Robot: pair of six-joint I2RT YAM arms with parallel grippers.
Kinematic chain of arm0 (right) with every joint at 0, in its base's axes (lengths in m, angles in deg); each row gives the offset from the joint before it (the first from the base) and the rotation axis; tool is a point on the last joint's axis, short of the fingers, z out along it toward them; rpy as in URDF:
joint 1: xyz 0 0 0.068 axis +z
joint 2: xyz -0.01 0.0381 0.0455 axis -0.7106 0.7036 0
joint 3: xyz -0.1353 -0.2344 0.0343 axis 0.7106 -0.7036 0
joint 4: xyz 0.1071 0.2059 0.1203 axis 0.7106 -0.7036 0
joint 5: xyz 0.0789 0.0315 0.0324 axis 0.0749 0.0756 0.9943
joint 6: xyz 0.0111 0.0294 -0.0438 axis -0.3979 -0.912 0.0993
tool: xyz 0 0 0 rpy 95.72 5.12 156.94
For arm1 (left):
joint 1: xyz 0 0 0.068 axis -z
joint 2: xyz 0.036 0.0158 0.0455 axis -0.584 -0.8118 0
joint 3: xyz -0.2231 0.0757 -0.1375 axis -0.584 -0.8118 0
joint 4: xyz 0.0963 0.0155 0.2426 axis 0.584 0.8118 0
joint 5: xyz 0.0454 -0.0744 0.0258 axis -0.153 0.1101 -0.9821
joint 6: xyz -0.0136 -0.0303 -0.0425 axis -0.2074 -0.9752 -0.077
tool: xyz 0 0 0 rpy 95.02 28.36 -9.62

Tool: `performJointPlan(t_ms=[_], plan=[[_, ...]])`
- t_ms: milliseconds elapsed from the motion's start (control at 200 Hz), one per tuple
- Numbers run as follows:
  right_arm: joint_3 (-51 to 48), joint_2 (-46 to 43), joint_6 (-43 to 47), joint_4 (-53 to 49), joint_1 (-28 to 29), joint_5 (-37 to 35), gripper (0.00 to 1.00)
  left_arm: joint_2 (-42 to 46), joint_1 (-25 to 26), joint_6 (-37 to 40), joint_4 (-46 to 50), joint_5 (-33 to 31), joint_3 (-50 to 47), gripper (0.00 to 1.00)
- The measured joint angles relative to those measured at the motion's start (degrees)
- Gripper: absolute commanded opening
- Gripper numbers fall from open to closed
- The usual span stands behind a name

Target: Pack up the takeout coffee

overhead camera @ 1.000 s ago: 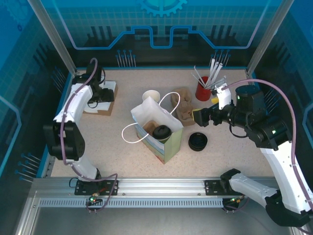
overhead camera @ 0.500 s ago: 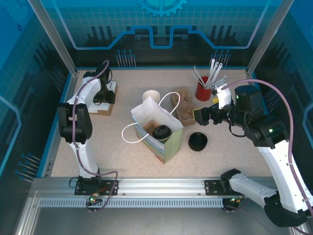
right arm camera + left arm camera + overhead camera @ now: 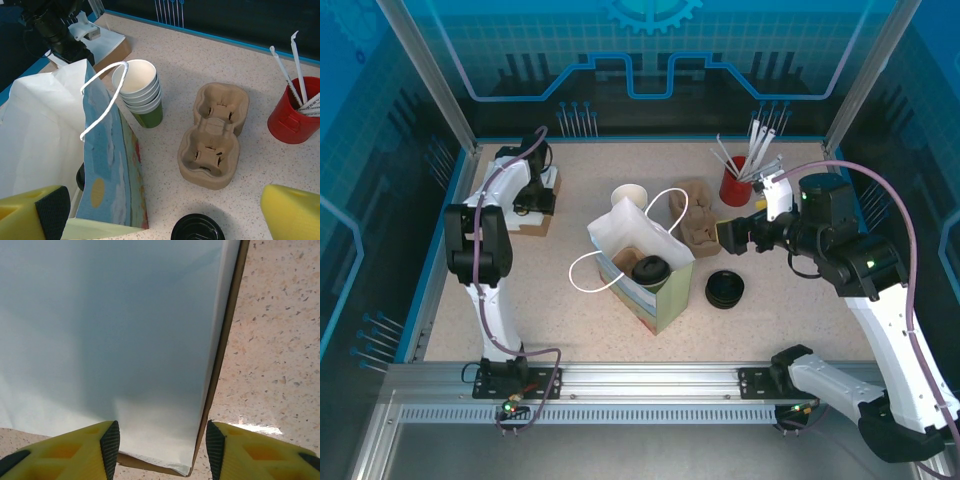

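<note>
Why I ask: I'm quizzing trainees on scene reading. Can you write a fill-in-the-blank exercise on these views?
1. The straws stand in a cup coloured ___.
2. The pulp carrier on the table has ___ wells, both empty.
3. The top cup of the green stack has no ___ on it.
4. The right claw has its jaws ___.
Missing words: red; two; lid; open.

A white paper bag stands open, a black-lidded cup inside it. Behind the bag sits a cup stack; right of the bag, loose black lids.
</note>
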Motion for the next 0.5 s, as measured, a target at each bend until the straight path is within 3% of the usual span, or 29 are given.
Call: performJointPlan(t_ms=[265,500], plan=[[-0.44,0.00,-0.02,0.07,0.00,0.31,1.00,-0.04,0.00,0.46,-0.02,-0.90,0.00,0.44],[-0.44,0.00,-0.02,0.07,0.00,0.33,1.00,-0.11,0.00,1.40,-0.04,-1.53,0.00,0.30]])
